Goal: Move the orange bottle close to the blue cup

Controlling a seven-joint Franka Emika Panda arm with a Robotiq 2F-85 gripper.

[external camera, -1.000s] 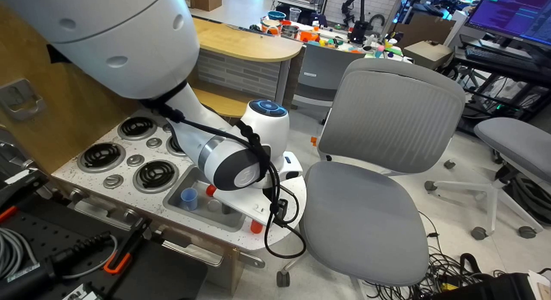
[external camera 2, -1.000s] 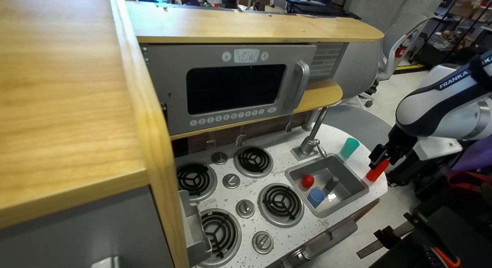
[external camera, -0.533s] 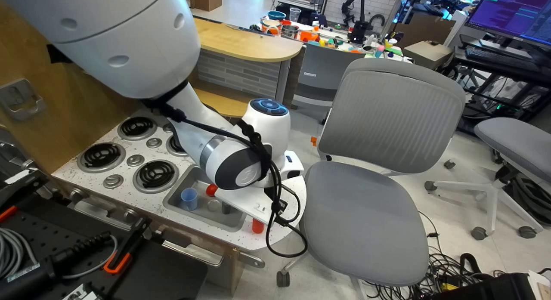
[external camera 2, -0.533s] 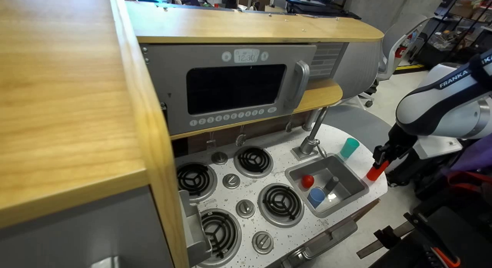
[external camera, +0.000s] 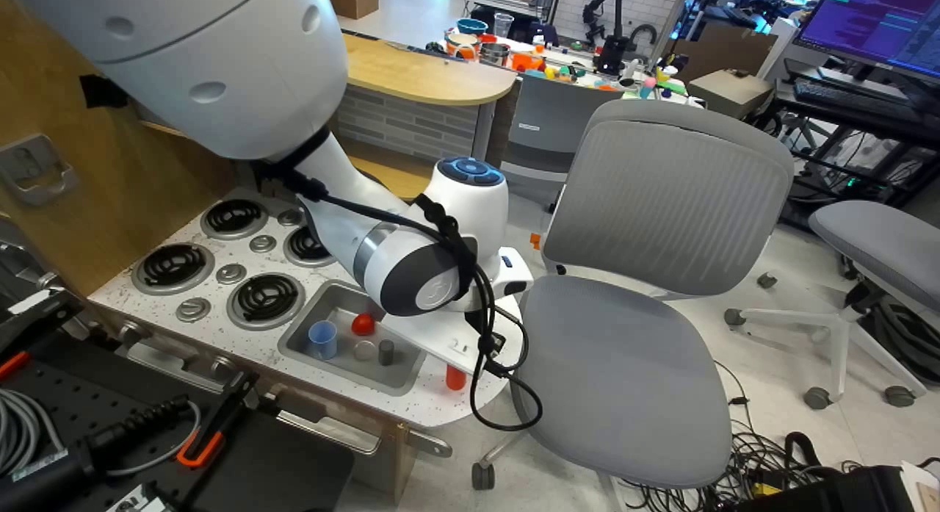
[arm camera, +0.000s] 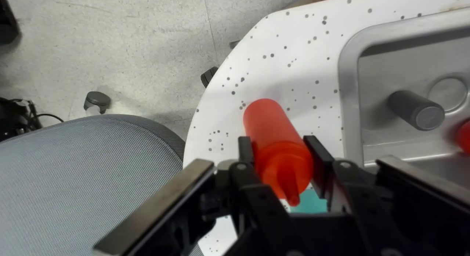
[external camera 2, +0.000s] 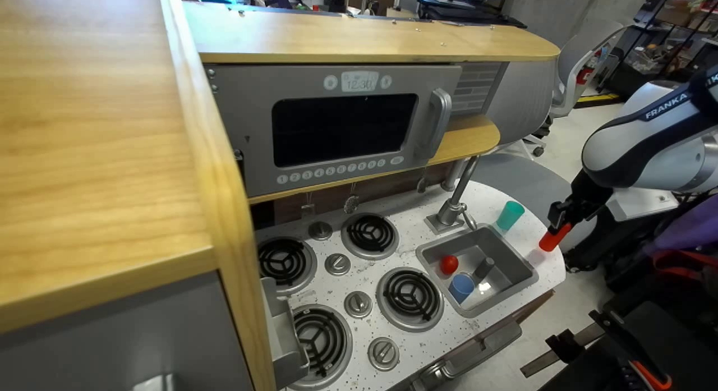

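The orange bottle (arm camera: 270,123) is clasped between both fingers of my gripper (arm camera: 281,149), its nozzle pointing back toward the wrist camera. In an exterior view the bottle (external camera 2: 555,238) hangs tilted just above the rounded end of the white counter, below the gripper (external camera 2: 562,218). The lower part of the bottle (external camera: 455,377) also shows in an exterior view, where the arm hides the fingers. The blue cup (external camera 2: 461,287) stands inside the grey sink basin, seen as well in an exterior view as a pale-blue cup (external camera: 323,340). It is out of the wrist view.
The sink (external camera 2: 533,276) also holds a red ball-like piece (external camera 2: 449,264) and a grey post (external camera 2: 483,267). A teal cup (external camera 2: 510,215) stands on the counter behind the sink, near the faucet (external camera 2: 451,211). A grey chair (external camera: 624,372) is close to the counter's rounded end.
My gripper has closed on the orange bottle. Bottle and gripper have since risen off the counter and shifted slightly outward, away from the sink. The blue cup has stayed put.
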